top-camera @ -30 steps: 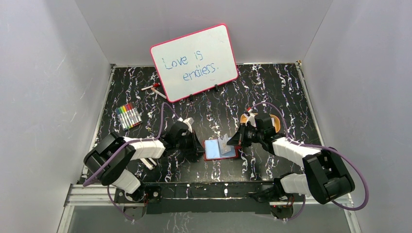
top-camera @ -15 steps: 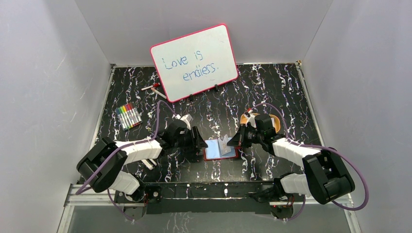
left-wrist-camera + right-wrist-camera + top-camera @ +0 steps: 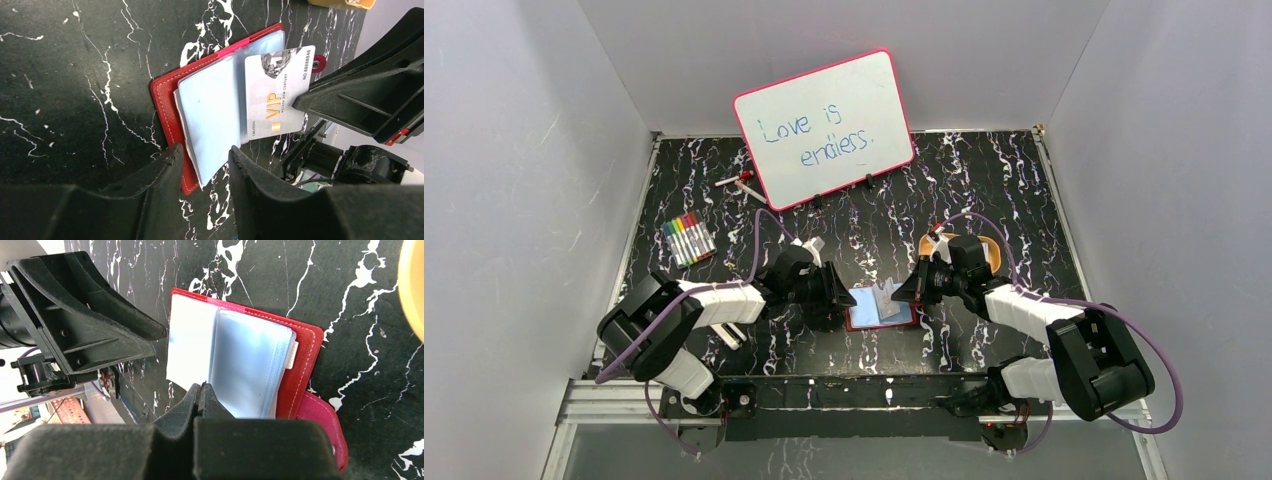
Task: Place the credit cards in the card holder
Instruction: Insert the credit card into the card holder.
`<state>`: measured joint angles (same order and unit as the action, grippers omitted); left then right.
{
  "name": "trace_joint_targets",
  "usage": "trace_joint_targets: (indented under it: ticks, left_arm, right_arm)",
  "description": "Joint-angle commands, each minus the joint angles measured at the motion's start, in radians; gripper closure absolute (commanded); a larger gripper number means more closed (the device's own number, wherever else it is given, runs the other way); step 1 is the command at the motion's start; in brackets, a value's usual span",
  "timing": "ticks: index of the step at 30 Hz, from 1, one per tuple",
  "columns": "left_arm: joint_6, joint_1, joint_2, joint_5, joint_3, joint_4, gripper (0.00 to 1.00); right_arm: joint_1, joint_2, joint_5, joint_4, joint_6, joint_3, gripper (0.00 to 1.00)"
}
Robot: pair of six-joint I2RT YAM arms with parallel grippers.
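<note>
Step in hand: putting one card into the holder.

- Holder lay open on the surface, centre of the top view, between the two arms. Red cover down, pale blue pockets fanned up.
- Right fingers were pressed together, pinching a silver "VIP" card by its far end. In the left wrist view, the card hung tilted over the right-hand pockets. I could not tell whether its free edge had entered a pocket yet.
- Left fingers were spread, holding nothing, and poised over the holder's lower edge in that view. One tip was by the red cover, the other by the blue leaves.

Next move, as I judged it: the left fingers pin or part the leaves so a pocket mouth opens. The right arm then slides the card in along its length. The pockets looked limp and shiny, so the card could skid over a leaf or push the holder away.

Surroundings:
- Whiteboard at upper centre.
- Markers at left.
- Orange tray just behind the right arm.

None of these blocked the work, though the two arms stood close together.
</note>
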<state>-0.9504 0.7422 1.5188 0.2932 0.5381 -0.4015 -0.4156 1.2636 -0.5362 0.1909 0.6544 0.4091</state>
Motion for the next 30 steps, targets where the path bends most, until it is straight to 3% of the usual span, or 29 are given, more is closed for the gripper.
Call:
trace_joint_targets:
  ticks: [1,7,13,26,30]
  left_arm:
    - [-0.009,0.002,-0.017,0.02,0.008,-0.016,0.64]
    - [0.004,0.002,-0.085,-0.014,-0.005,0.035,0.57]
    - [-0.02,0.002,-0.021,0.045,-0.003,-0.035,0.58]
    - [-0.009,0.003,0.054,0.044,0.016,-0.015,0.64]
    - [-0.01,0.002,0.077,0.047,0.016,-0.023,0.7]
  right_arm:
    - [-0.003,-0.018,-0.001,0.044,-0.007,-0.01,1.0]
    - [-0.003,-0.03,0.003,0.037,-0.008,-0.006,1.0]
    - [-0.002,-0.023,0.004,0.039,-0.01,-0.004,1.0]
    - [-0.003,-0.009,0.002,0.049,-0.012,-0.011,1.0]
    - [-0.003,-0.003,0.003,0.055,-0.012,-0.019,1.0]
